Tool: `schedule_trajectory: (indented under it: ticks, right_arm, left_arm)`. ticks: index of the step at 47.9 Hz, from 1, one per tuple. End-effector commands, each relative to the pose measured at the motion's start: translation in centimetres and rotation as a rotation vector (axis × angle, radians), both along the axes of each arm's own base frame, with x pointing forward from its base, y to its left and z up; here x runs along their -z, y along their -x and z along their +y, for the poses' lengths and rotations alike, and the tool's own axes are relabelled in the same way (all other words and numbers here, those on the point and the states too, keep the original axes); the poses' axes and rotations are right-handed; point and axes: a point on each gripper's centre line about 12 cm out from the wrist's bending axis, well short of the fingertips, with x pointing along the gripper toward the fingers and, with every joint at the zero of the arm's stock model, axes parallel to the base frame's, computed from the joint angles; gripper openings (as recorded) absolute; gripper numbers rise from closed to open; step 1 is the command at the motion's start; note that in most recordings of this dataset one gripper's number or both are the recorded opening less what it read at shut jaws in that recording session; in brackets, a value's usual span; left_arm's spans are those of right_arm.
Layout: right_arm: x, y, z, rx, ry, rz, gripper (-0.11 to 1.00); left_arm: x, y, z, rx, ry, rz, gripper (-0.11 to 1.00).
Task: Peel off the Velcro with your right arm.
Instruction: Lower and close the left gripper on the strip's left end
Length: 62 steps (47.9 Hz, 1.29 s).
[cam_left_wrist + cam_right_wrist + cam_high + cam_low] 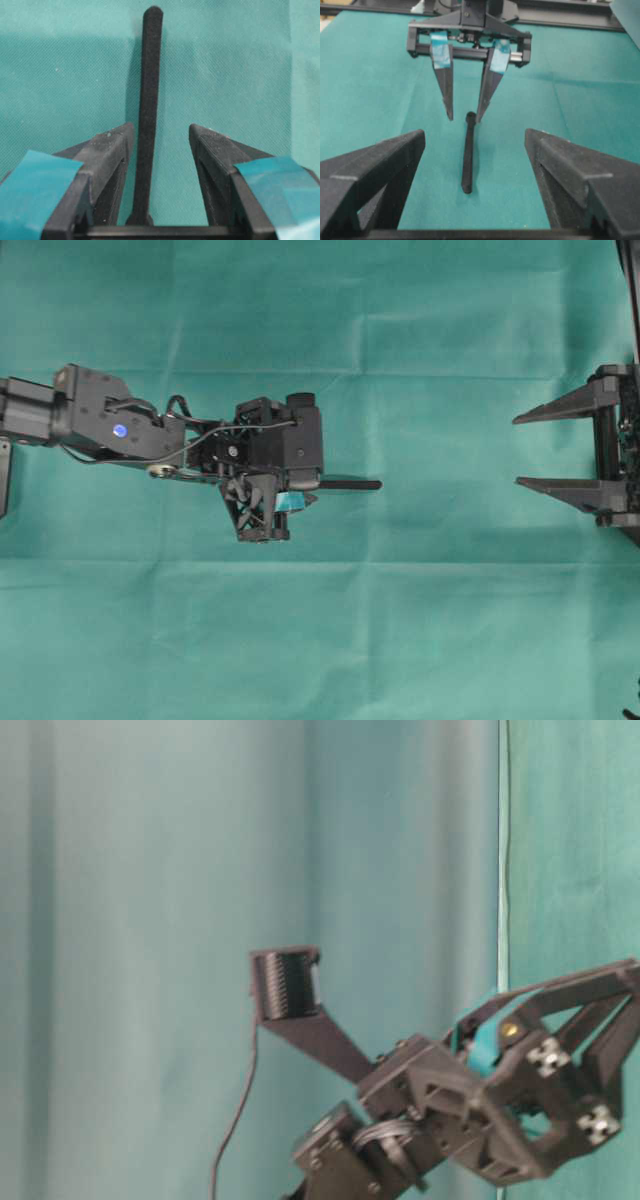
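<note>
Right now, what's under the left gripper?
The Velcro lies on the green cloth, one end between the open fingers of the left gripper. Overhead, the wrist covers that end; contact can't be judged.

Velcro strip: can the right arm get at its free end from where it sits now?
Probably yes. The Velcro strip lies on the cloth pointing toward the right gripper, jaws open, with nothing between them. The left gripper only straddles the far end.

Open green counter separates the right gripper, jaws spread wide, from the Velcro, with nothing between them. The left gripper, jaws also apart, stands over the strip's far end, blocking that end; the near end lies unobstructed before the right jaws.
</note>
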Motion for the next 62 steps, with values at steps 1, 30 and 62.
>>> schedule_trajectory:
  ticks: [1,30,62]
  right_arm:
    - [-0.5,-0.2,0.0,0.0,0.001,-0.018,0.54]
    - [-0.3,-0.1,0.0,-0.003,0.001,-0.014,0.54]
    - [-0.1,0.0,0.0,-0.003,0.001,-0.012,0.54]
  left_arm:
    - [-1.0,-0.8,-0.1,0.002,-0.001,-0.041,0.47]
    - [2.2,-1.5,0.7,-0.016,-0.002,-0.032,0.47]
    - [1.4,-1.5,0.7,-0.016,-0.002,-0.057,0.1]
